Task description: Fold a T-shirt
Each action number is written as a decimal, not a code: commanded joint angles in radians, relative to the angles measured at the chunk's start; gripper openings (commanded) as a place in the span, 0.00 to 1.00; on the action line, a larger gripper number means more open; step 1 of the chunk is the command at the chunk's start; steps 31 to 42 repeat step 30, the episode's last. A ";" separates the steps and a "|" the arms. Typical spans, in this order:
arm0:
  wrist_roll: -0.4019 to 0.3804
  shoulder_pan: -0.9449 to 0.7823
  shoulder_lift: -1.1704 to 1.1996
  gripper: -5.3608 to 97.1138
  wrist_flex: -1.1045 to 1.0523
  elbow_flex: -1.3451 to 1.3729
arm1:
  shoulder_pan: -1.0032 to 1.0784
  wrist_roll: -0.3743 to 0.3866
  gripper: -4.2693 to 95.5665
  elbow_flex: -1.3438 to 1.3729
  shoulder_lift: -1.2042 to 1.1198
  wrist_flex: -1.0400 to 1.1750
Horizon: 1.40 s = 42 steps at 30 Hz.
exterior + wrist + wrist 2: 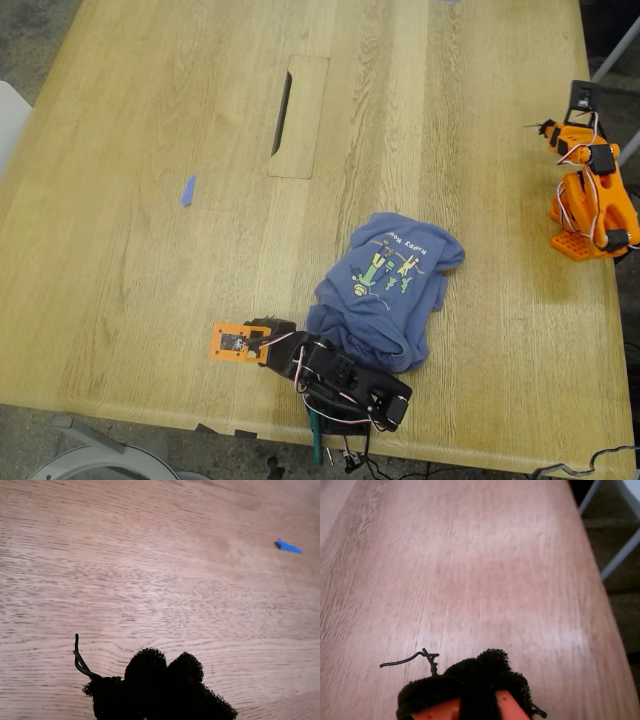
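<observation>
The slate-blue T-shirt (395, 290) lies crumpled in a heap on the wooden table (130, 250), its green-yellow print (385, 268) and white lettering facing up. My first gripper (240, 342) is on the black arm at the near edge, just to the exterior view's left of the shirt. Its black foam pads (165, 672) are shut on nothing above bare wood. My second gripper (545, 128) is on the orange arm at the exterior view's right edge, apart from the shirt. Its foam pads (480, 672) are shut and empty. Neither wrist view shows the shirt.
A small blue strip of tape (188, 190) lies on the table at the exterior view's left; it also shows in the first wrist view (288, 545). A cable hatch with a dark slot (283, 112) sits at the back centre. Metal legs (620, 555) stand beyond the table edge.
</observation>
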 commanded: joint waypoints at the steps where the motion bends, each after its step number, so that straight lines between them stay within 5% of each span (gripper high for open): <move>1: 0.041 -0.049 0.117 0.05 -0.028 0.003 | 0.057 -0.006 0.04 0.009 0.018 0.017; 10: 0.098 -0.209 0.118 0.05 -0.025 0.063 | 0.207 -0.014 0.04 0.189 0.020 -0.035; 18: 0.017 -0.365 0.121 0.05 -0.025 0.164 | 0.276 0.003 0.04 0.239 0.021 -0.018; 42: 0.020 -0.350 0.121 0.05 0.038 0.186 | 0.322 0.009 0.04 0.239 0.023 0.017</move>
